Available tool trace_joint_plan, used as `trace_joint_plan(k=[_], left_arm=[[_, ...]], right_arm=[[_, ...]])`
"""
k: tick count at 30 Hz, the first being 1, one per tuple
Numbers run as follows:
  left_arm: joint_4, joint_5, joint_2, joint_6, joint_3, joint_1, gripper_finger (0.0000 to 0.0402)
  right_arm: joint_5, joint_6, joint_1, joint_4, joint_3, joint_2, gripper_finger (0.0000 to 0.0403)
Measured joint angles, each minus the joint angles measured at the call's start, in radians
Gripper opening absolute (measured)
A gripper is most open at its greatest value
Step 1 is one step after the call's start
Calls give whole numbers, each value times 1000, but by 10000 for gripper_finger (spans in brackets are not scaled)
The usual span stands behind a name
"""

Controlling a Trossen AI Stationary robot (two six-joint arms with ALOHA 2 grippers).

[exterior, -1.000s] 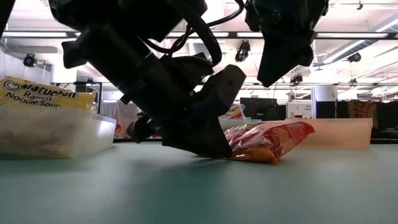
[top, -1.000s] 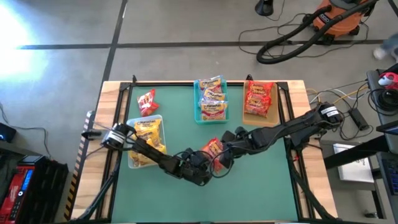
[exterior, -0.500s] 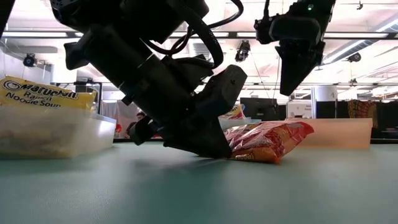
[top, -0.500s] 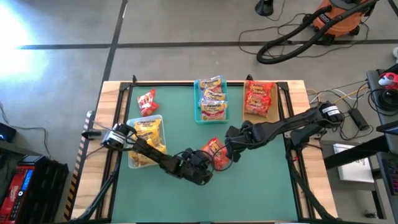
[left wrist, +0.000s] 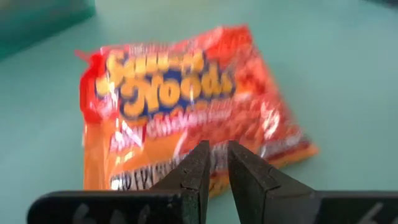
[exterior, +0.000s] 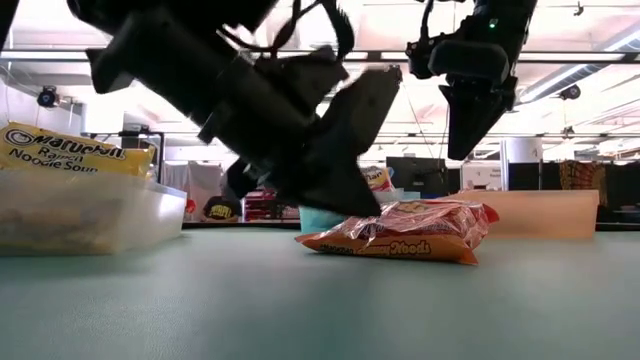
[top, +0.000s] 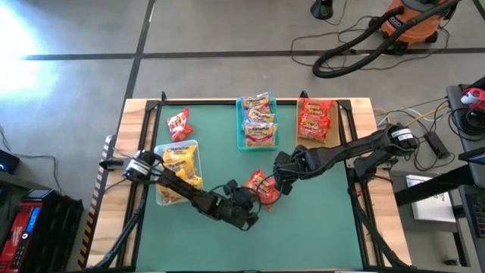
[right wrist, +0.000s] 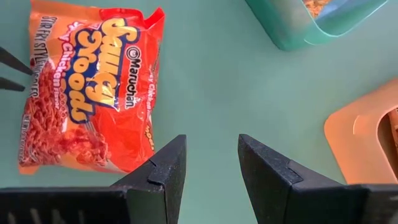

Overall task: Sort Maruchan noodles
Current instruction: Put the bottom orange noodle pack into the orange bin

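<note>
A red-orange Maruchan packet (top: 263, 189) lies flat on the green table near its middle, label up (right wrist: 93, 93) (exterior: 400, 232). My left gripper (top: 248, 199) hovers just above the packet's near-left edge (left wrist: 218, 149), fingers a narrow gap apart, touching nothing that I can see. My right gripper (top: 279, 180) hangs open above the packet's far-right side (right wrist: 211, 146), well clear of it in the low view (exterior: 465, 140). Yellow packets fill the clear tray (top: 176, 171), pink-banded ones the teal tray (top: 258, 125), red ones the tan tray (top: 314, 121).
A loose red packet (top: 178, 123) lies near the table's far left corner. The teal tray's corner (right wrist: 292, 31) and the tan tray's edge (right wrist: 367, 130) are close beyond my right gripper. Bare green table stretches along the near edge and right side.
My left gripper has risen off the table and left the red-orange packet, which has dropped from leaning tilted against its fingers to lying flat. My right gripper has drawn back toward the table's right and far side.
</note>
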Motion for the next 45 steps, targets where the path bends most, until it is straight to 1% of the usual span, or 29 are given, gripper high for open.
trace_joint_plan(k=[5, 9, 15, 20, 24, 25, 26, 30, 32, 35, 39, 43, 45], left_arm=[[21, -11, 10, -3, 1, 24, 39], [26, 1, 32, -42, 2, 30, 39], [29, 26, 50, -96, 4, 6, 39], [15, 37, 50, -102, 5, -12, 39], [-8, 41, 50, -102, 1, -22, 39], [-13, 42, 50, -102, -5, -24, 39], [-15, 42, 49, -102, -10, -28, 39], [-25, 43, 48, -103, -39, -45, 39], [-20, 45, 48, -116, -50, -48, 39], [-18, 45, 48, -136, -56, -50, 39], [-14, 49, 48, -139, -61, -50, 39], [-10, 44, 61, -151, -63, -52, 39], [-9, 43, 65, -167, -63, -52, 39]], right_arm=[[0, 0, 0, 5, -5, 0, 139], [5, -7, 1, 4, -10, 0, 135], [82, -62, 1, -6, -11, 0, 125], [101, -68, 1, -4, -11, 0, 119], [93, -68, -2, 40, -11, 0, 121], [69, -67, -6, 68, -11, 0, 124], [22, -67, -14, 104, -14, 0, 127], [-253, -66, -60, 295, -59, 0, 144], [-348, -55, -83, 369, -83, 0, 155], [-422, -37, -111, 427, -107, 0, 172], [-499, -13, -138, 443, -136, 0, 196], [-549, 16, -141, 507, -182, 0, 215], [-555, 36, -141, 549, -208, 0, 221]])
